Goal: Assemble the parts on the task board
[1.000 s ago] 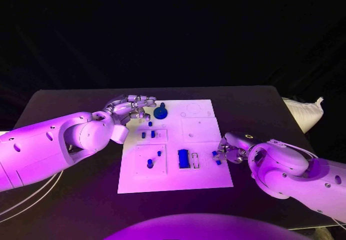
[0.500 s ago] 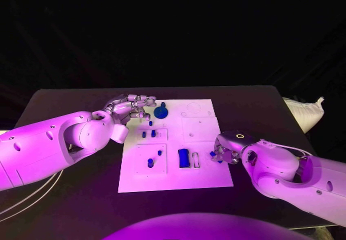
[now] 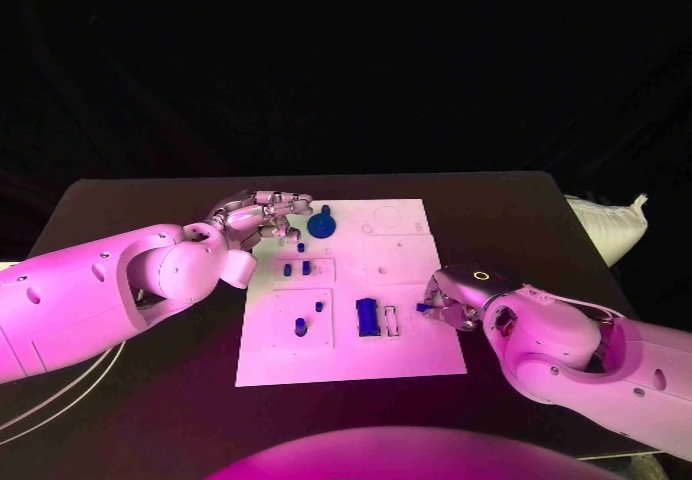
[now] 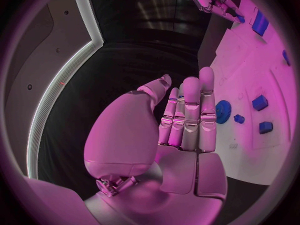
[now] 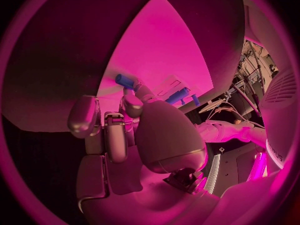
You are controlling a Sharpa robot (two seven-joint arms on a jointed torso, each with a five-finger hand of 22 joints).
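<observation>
The white task board [image 3: 392, 262] lies mid-table. My right hand [image 3: 456, 300] hangs over its right edge and pinches a small blue part [image 3: 426, 307]; in the right wrist view the small blue part [image 5: 125, 80] sticks out from the fingertips [image 5: 132, 101] just above the board [image 5: 156, 50]. My left hand [image 3: 260, 216] hovers at the board's far left corner, fingers straight and holding nothing, beside a blue gear [image 3: 320, 226]. The left wrist view shows my left hand [image 4: 187, 120] with the gear [image 4: 223, 111] just right of its fingers.
A long blue block [image 3: 368, 317] sits beside a slot near the board's front middle. Two small blue pieces [image 3: 296, 268] and a blue peg [image 3: 300, 326] stand in the board's left panels. A pale bag [image 3: 613, 225] lies off the table's right edge.
My right arm has shifted left and a little farther over the board's edge, carrying the small blue part. The left hand has stayed in place.
</observation>
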